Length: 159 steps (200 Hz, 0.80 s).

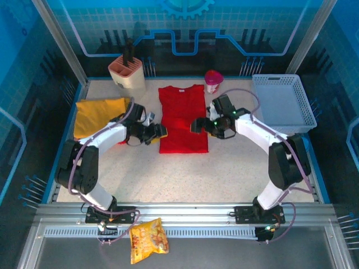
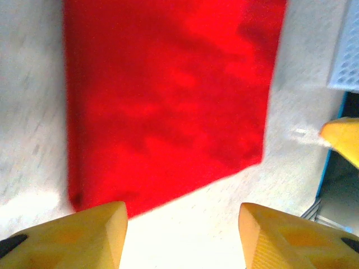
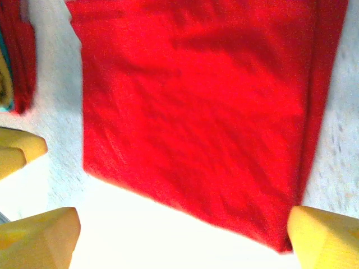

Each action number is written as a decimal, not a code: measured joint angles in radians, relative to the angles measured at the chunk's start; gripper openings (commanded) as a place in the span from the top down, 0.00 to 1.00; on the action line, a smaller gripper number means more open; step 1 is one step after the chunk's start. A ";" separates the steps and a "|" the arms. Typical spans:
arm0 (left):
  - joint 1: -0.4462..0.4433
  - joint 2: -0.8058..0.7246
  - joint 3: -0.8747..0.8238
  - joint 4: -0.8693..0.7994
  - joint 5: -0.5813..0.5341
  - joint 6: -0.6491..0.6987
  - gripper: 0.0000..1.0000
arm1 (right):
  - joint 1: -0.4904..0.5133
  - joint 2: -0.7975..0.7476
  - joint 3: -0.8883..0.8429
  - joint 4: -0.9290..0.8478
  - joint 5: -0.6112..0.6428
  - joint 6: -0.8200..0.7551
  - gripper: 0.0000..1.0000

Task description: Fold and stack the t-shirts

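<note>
Upper left of the overhead frame: beige ribbed plastic utensil holder [image 1: 128,75] at the far edge of the pale speckled worktop [image 1: 185,179], dark handles upright inside. Right of it, top centre: small pink plastic cup [image 1: 212,82], upright. Right side: white plastic lattice basket [image 1: 307,103], rectangular, against the worktop's right border; a corner of it also at the upper right of the left wrist frame [image 2: 346,50]. Bottom, left of centre: crinkly yellow-orange snack bag [image 1: 148,240], flat below the aluminium rail [image 1: 185,212], off the worktop. Behind everything, blue patterned panel wall [image 1: 185,22].
</note>
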 measured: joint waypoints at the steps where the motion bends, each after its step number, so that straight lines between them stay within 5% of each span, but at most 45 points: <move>1: 0.000 -0.002 -0.004 0.000 0.000 0.000 0.44 | 0.000 -0.003 -0.005 0.000 0.000 -0.001 0.00; 57: 0.000 -0.059 -0.146 0.012 -0.016 0.024 0.42 | 0.006 -0.079 -0.174 0.010 0.041 0.032 0.00; 110: 0.000 -0.026 -0.194 0.063 -0.041 0.021 0.43 | 0.024 -0.067 -0.236 0.063 0.040 0.076 0.22; 159: 0.000 0.003 -0.203 0.132 -0.032 -0.006 0.44 | 0.024 0.000 -0.243 0.122 -0.007 0.099 0.26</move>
